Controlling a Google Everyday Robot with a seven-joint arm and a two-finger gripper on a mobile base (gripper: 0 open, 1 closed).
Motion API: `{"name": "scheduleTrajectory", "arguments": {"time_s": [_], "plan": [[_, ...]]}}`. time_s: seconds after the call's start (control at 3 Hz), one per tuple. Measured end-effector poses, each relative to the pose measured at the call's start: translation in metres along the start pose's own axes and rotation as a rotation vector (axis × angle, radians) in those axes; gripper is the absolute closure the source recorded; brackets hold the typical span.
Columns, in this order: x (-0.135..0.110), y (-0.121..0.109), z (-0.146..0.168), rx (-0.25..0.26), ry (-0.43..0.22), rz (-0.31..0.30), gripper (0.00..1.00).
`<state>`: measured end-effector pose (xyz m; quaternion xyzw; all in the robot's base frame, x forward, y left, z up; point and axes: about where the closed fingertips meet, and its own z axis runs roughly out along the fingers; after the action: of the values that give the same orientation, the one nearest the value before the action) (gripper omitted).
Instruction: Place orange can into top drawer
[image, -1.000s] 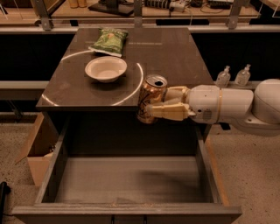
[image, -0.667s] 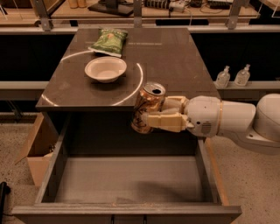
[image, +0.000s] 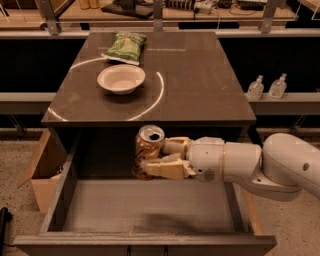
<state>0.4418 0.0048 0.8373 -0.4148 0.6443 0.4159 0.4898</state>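
Since the earlier frames the tool (image: 155, 157) has carried the orange can (image: 148, 149) down and leftward, from beside the desk (image: 200, 75) edge to above the open top drawer (image: 150, 207). The can is coppery and mottled, its silver top and pull tab showing, leaning slightly. It is held in the air above the drawer. The white arm (image: 250, 162) reaches in level from the right, tan fingers (image: 165, 168) clamped on the can's side
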Motion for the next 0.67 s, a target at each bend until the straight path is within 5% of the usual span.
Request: {"name": "scheduleTrajectory", "arguments": {"time_s": [0.33, 0.67], "plan": [[0.0358, -0.0089, 0.0273, 0.044, 0.051, -0.072, 1.0], [0.0359, -0.0089, 0.0273, 0.044, 0.051, -0.072, 1.0]]}}
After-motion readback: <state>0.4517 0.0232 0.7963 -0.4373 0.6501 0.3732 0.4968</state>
